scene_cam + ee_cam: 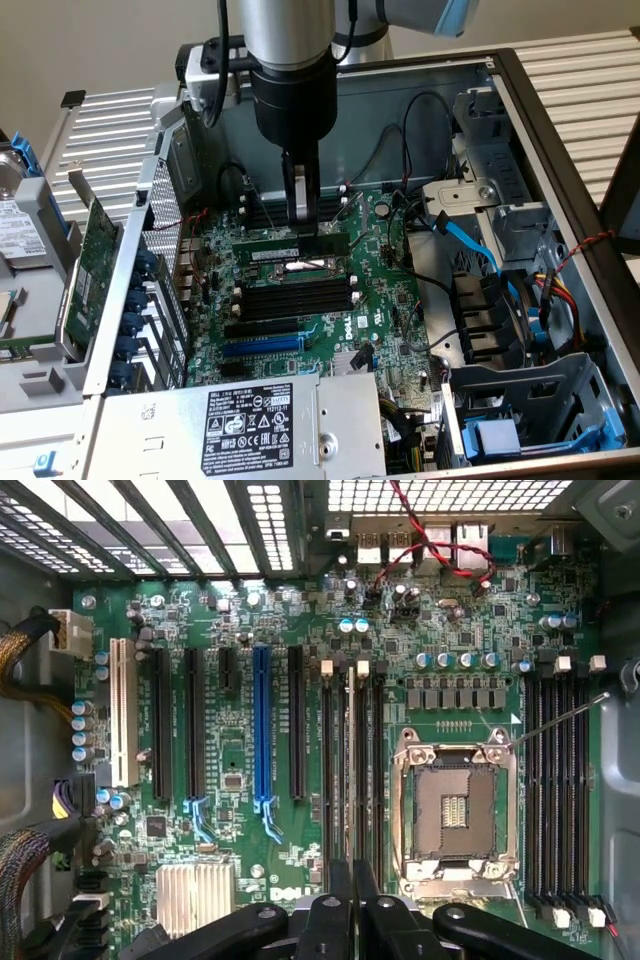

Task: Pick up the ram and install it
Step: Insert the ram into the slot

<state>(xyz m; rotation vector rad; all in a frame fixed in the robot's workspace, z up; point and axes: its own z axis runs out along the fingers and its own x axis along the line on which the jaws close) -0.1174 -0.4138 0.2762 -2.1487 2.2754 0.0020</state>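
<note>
The ram stands on edge, pinched between the closed jaws of the gripper, along the black slots just beside the CPU socket. Whether it is seated in a slot or just above one cannot be told. In the exterior view, the gripper comes straight down onto the ram at the socket's near side. Farther from the socket, past the ram, lie the blue slot and then the white slot.
</note>
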